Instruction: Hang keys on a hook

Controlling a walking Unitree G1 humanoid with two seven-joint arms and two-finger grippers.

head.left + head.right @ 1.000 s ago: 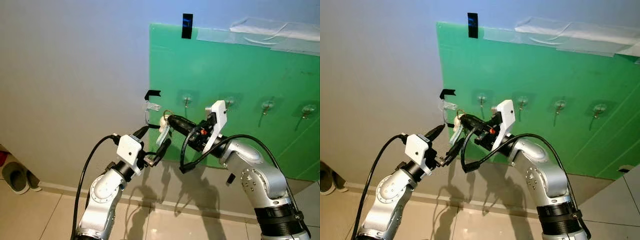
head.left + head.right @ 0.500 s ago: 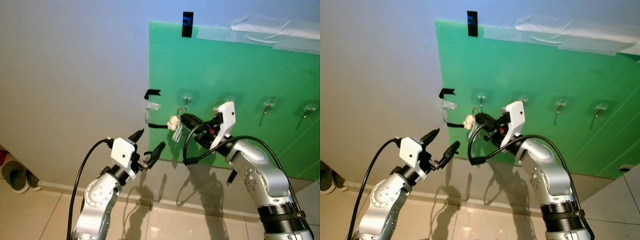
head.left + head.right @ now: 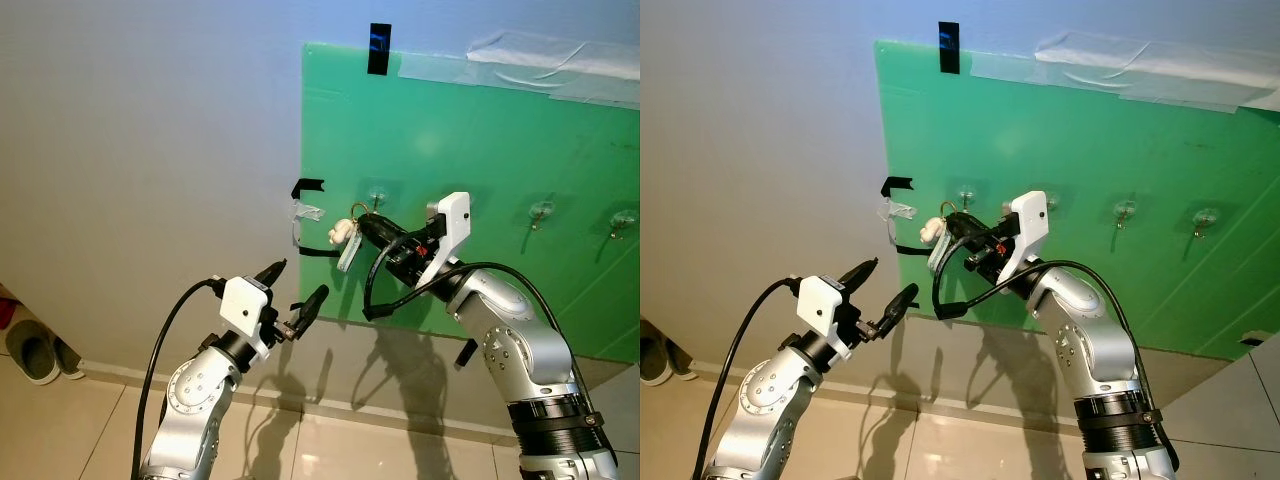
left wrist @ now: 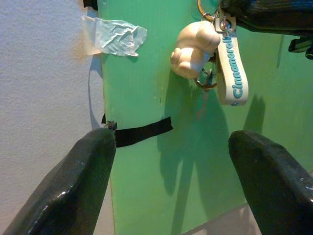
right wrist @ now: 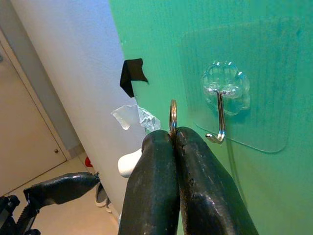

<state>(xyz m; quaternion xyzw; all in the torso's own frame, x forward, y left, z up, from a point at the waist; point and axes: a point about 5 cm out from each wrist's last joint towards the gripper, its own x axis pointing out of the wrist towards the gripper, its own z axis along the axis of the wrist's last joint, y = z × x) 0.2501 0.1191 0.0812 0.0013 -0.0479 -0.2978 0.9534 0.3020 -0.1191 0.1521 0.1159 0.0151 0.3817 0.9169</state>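
Note:
The keys hang as a bunch: a gold ring (image 5: 172, 113), a cream figure charm (image 3: 343, 233) and a white strap (image 4: 232, 73). My right gripper (image 3: 366, 219) is shut on the ring, holding the bunch against the green board (image 3: 500, 150). In the right wrist view the ring stands just beside the leftmost clear adhesive hook (image 5: 221, 116), at about its height and apart from it. My left gripper (image 3: 297, 285) is open below and to the left of the keys, holding nothing. In the left wrist view the charm (image 4: 193, 48) hangs above the gap between its fingers.
More clear hooks (image 3: 541, 212) (image 3: 622, 218) run rightward along the board, which is taped to a grey wall. Black tape (image 3: 377, 50) marks its top edge, and crumpled clear tape (image 4: 115, 36) its left edge. Shoes (image 3: 30, 350) lie on the tiled floor at the far left.
My right gripper has moved the keys to the right, close to the leftmost hook. My left gripper has dropped away from the strap and now sits lower, open.

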